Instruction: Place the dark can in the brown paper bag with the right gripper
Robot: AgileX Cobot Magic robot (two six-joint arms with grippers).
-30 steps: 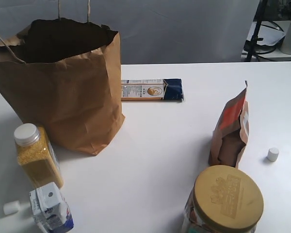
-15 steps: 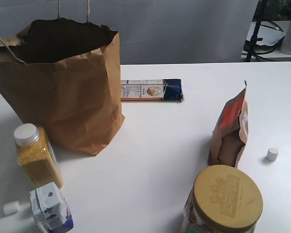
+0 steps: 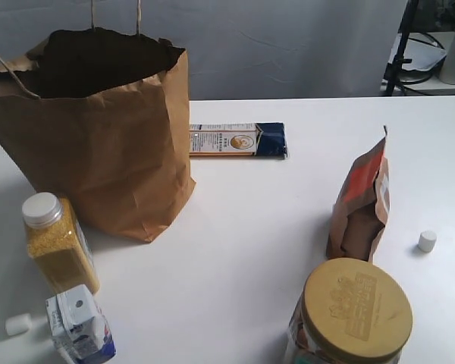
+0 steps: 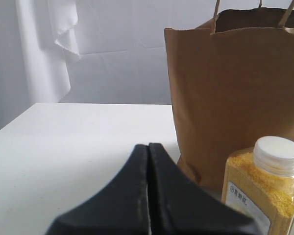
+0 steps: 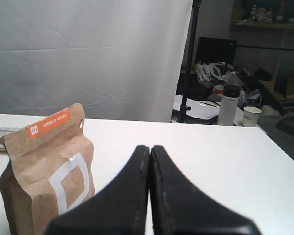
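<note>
Right gripper (image 5: 150,148): two smooth black wedge-shaped fingers pressed flat together along a thin seam, nothing between them. It sits well above the table (image 3: 258,250), near a standing pouch (image 5: 46,166).

Left gripper (image 4: 148,147): same form, fingers clenched tip to tip, gripping nothing, well above the table just beside the bottle (image 4: 264,191).

Brown paper bag (image 3: 114,152): upright at the far left of the table, creased kraft paper, ragged open mouth, thin twisted handles standing up. Interior dark; contents cannot be made out.

Dark can: not seen in any view; whether it lies inside the bag cannot be told.

Other items on the smooth white table:
- Bottle: clear squared body, yellow granular fill, ribbed white cap, standing close in front of the bag.
- Small carton (image 3: 80,326): white and blue, near the front edge by the bottle.
- Flat packet (image 3: 237,139): long, cream and dark blue, lying flat, one end hidden behind the bag.
- Pouch: brown paper, orange band, upright at right.
- Jar (image 3: 355,309): wide round tan embossed lid, front right.
</note>
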